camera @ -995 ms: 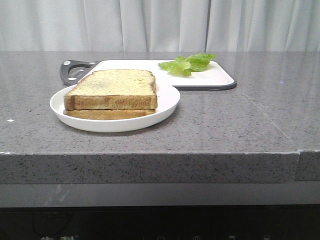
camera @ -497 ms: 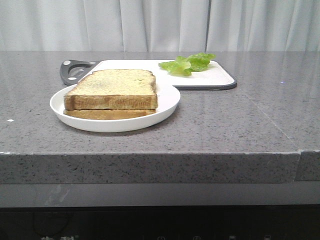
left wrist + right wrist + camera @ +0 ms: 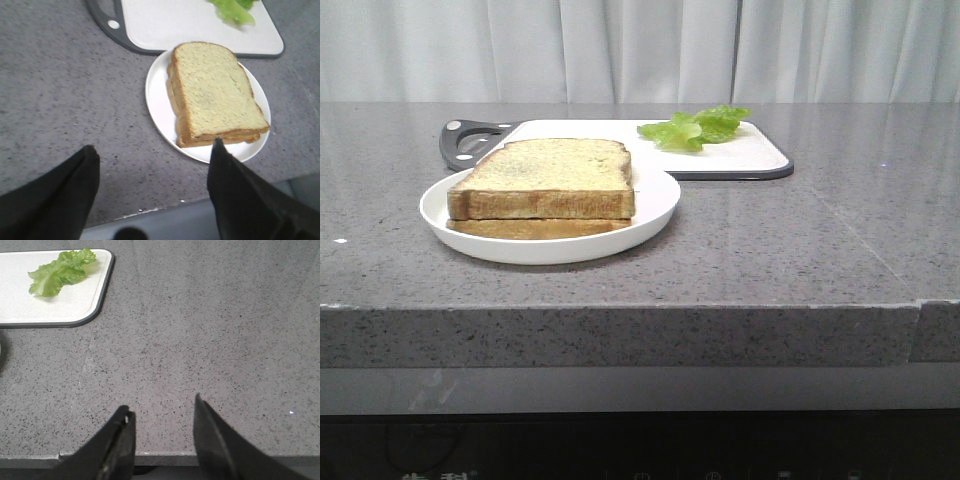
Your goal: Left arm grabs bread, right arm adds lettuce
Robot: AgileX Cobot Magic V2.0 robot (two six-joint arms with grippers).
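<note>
Left of centre in the front view, the bread (image 3: 548, 172) lies on a white plate (image 3: 655, 205); the lettuce (image 3: 695, 126) sits upper right on a cutting board (image 3: 750, 155). Both tools, left tool (image 3: 155, 172) and right tool (image 3: 162, 427), hang released above the bench (image 3: 800, 250), apart from both foods.

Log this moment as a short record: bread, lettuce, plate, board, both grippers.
bread: thick slice stacked on a thinner slice
plate: white, on the grey counter
lettuce: lies on the cutting board, untouched
left gripper: open, empty, hovering near the plate
right gripper: open, empty, over bare counter
</note>
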